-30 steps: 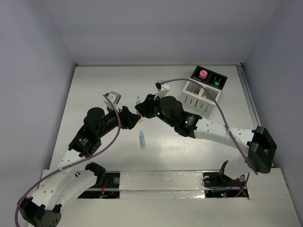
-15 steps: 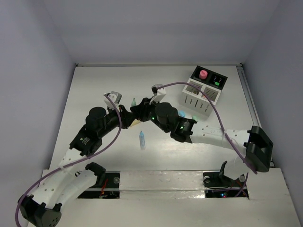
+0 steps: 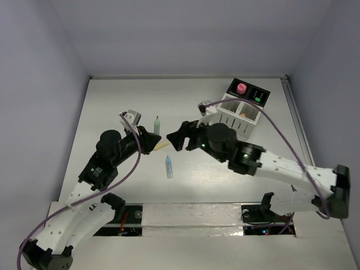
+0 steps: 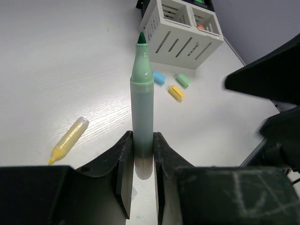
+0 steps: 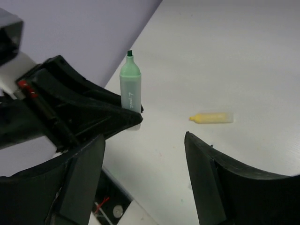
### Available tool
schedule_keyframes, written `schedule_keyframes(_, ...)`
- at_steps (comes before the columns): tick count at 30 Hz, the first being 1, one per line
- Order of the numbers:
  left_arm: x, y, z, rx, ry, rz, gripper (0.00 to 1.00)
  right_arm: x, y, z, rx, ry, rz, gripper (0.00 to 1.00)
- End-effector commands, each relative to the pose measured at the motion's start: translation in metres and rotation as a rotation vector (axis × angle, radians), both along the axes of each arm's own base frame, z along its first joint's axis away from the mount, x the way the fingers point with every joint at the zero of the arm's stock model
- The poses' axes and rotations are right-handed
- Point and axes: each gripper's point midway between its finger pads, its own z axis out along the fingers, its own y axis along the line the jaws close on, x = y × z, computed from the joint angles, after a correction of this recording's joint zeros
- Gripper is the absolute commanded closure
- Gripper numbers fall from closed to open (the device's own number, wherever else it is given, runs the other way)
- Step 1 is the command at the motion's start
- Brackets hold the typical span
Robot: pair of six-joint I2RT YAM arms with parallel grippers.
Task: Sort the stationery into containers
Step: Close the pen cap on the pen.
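Top external: white table (image 3: 112, 101), lilac walls (image 3: 185, 34); left hand (image 4: 143, 150) grips green pen (image 4: 142, 108), right hand (image 5: 143, 139) released.

The pale green pen (image 4: 142, 108) looks like matt frosted plastic, the white table (image 4: 56, 56) faintly wood-grained, and the white slatted box (image 4: 185, 52) smooth plastic.

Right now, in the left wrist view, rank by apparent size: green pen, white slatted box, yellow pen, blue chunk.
Tied: white slatted box and green pen; the pen is nearest the camera, so unranked.
Then yellow pen.
Then blue chunk.
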Motion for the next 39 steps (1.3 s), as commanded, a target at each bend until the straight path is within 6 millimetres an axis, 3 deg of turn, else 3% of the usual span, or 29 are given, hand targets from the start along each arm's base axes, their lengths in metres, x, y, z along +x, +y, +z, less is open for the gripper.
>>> schedule_keyframes(1, -0.008, -0.008, 0.028, -0.042, -0.096, -0.078, 1.00, -0.015, -0.050, 0.010, -0.032, 0.000, -0.010, 0.27)
schedule_keyframes(4, -0.020, -0.017, 0.031, -0.055, -0.106, -0.164, 1.00, -0.004, -0.100, -0.032, -0.167, 0.090, -0.117, 0.52)
schedule_keyframes(5, -0.026, -0.022, 0.032, -0.062, -0.113, -0.211, 1.00, 0.011, -0.132, -0.061, -0.238, 0.162, -0.208, 0.65)
schedule_keyframes(7, -0.032, -0.027, 0.034, -0.067, -0.118, -0.256, 1.00, 0.021, -0.165, -0.084, -0.285, 0.222, -0.283, 0.69)
schedule_keyframes(8, -0.038, -0.031, 0.036, -0.074, -0.124, -0.306, 1.00, 0.031, -0.197, -0.108, -0.339, 0.276, -0.375, 0.73)
schedule_keyframes(12, -0.058, -0.041, 0.045, -0.112, -0.150, -0.430, 1.00, 0.046, -0.257, -0.148, -0.435, 0.378, -0.533, 0.72)
schedule_keyframes(15, -0.068, -0.043, 0.051, -0.130, -0.173, -0.473, 1.00, 0.060, -0.281, -0.168, -0.478, 0.427, -0.592, 0.65)
schedule_keyframes(20, -0.071, -0.039, 0.055, -0.136, -0.194, -0.458, 1.00, 0.077, -0.287, -0.192, -0.498, 0.417, -0.589, 0.48)
schedule_keyframes(24, -0.073, -0.037, 0.057, -0.138, -0.206, -0.452, 1.00, 0.093, -0.281, -0.201, -0.511, 0.410, -0.545, 0.45)
schedule_keyframes(25, -0.073, -0.037, 0.058, -0.140, -0.208, -0.452, 1.00, 0.095, -0.276, -0.212, -0.525, 0.431, -0.506, 0.44)
schedule_keyframes(30, -0.069, -0.035, 0.056, -0.134, -0.201, -0.429, 1.00, 0.111, -0.277, -0.216, -0.585, 0.446, -0.492, 0.42)
schedule_keyframes(39, -0.070, -0.034, 0.061, -0.138, -0.220, -0.424, 1.00, 0.120, -0.273, -0.250, -0.673, 0.535, -0.395, 0.41)
